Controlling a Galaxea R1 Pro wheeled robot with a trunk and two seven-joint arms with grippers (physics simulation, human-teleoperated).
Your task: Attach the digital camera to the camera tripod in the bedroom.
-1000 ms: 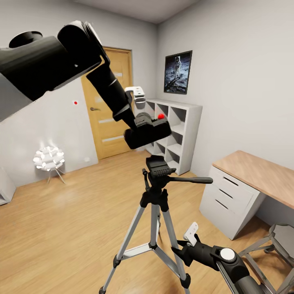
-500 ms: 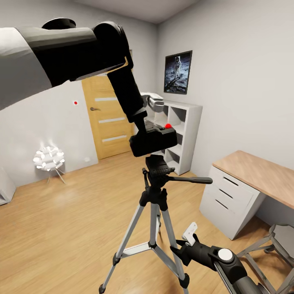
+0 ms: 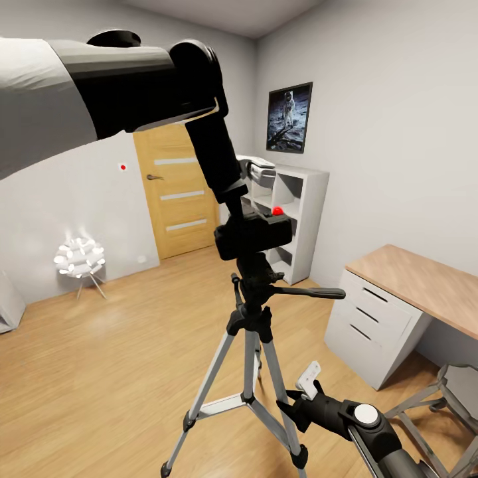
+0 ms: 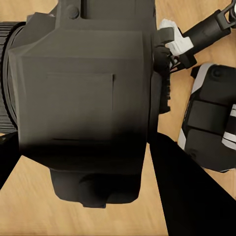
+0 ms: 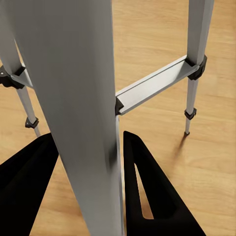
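Observation:
The black digital camera, red button on top, hangs in my left gripper, which is shut on it. Its underside sits directly on top of the camera tripod's black head; I cannot tell whether the two touch. The pan handle points right. In the left wrist view the camera body hides the tripod head. My right gripper is low on a silver tripod leg. In the right wrist view that leg runs between the black fingers, with a thin gap between it and the right-hand finger.
A white cube shelf and a wooden door stand behind the tripod. A desk with white drawers and a grey chair are at the right. A white spiky lamp sits on the wood floor at the left.
My left arm has carried the camera right and down, from beside the shelf to directly over the tripod head. The right arm and tripod have stayed put.

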